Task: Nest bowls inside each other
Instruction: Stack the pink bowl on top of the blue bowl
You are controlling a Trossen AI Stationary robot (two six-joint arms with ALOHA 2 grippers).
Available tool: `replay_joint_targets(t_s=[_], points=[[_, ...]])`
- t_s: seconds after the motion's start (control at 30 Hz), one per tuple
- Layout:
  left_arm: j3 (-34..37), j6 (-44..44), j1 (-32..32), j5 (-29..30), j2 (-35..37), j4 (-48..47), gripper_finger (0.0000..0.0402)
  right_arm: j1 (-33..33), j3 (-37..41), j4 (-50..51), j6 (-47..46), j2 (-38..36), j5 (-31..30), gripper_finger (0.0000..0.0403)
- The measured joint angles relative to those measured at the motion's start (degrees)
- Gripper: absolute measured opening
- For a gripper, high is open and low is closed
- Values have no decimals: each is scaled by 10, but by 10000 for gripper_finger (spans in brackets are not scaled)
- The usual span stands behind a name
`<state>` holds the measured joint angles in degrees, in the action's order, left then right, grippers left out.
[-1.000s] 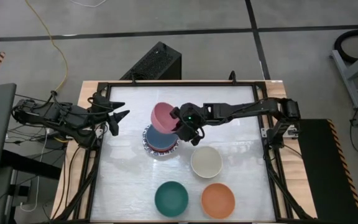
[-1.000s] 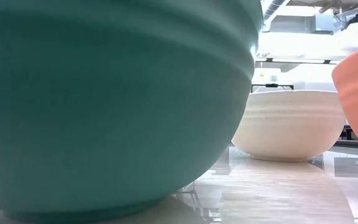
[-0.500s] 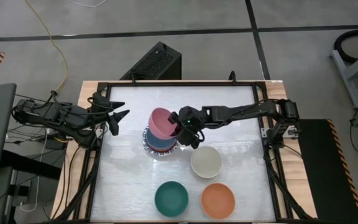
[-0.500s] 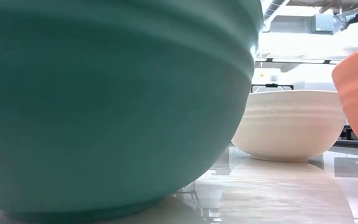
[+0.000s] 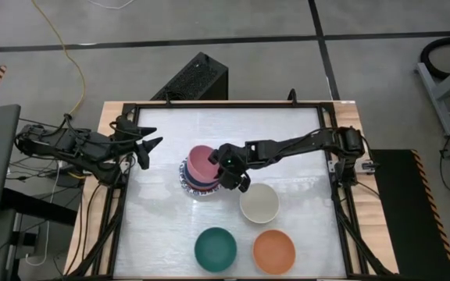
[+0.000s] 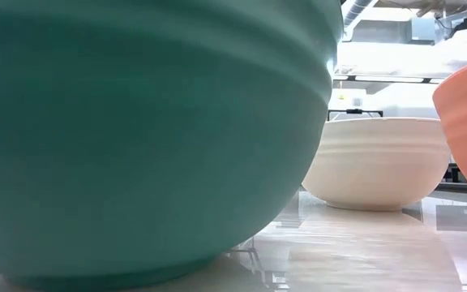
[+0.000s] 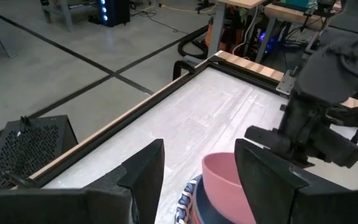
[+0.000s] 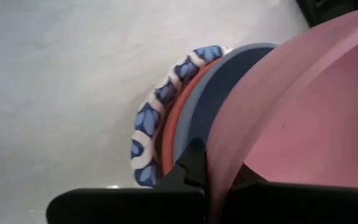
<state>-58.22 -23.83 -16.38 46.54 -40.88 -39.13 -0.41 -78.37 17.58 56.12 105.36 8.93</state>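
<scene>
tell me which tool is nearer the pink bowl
Right. The right tool is shut on the pink bowl at its rim, over the stack. The left tool waits open near the table's left edge, apart from it.

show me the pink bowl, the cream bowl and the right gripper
pink bowl [image 5: 202, 160]: high view, inner wall.
cream bowl [image 5: 259, 203]: high view, inside bottom.
right gripper [image 5: 226, 165]: high view, between fingertips at the pink rim.

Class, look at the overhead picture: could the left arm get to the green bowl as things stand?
Probably yes. The left end effector waits open at the table's left edge, and bare table lies between it and the green bowl. The right end effector is busy holding the pink bowl.
</scene>
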Motion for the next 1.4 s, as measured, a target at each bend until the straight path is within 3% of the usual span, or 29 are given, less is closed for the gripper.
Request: replay_joint_targets(t_s=[1.03,1.4], points=[[0,3,0,9,0,0,185,-3,0,-1,-35,-5,-4,52],[0,3,0,15,0,-1,185,-4,-45,40,-47,-7,0,53]])
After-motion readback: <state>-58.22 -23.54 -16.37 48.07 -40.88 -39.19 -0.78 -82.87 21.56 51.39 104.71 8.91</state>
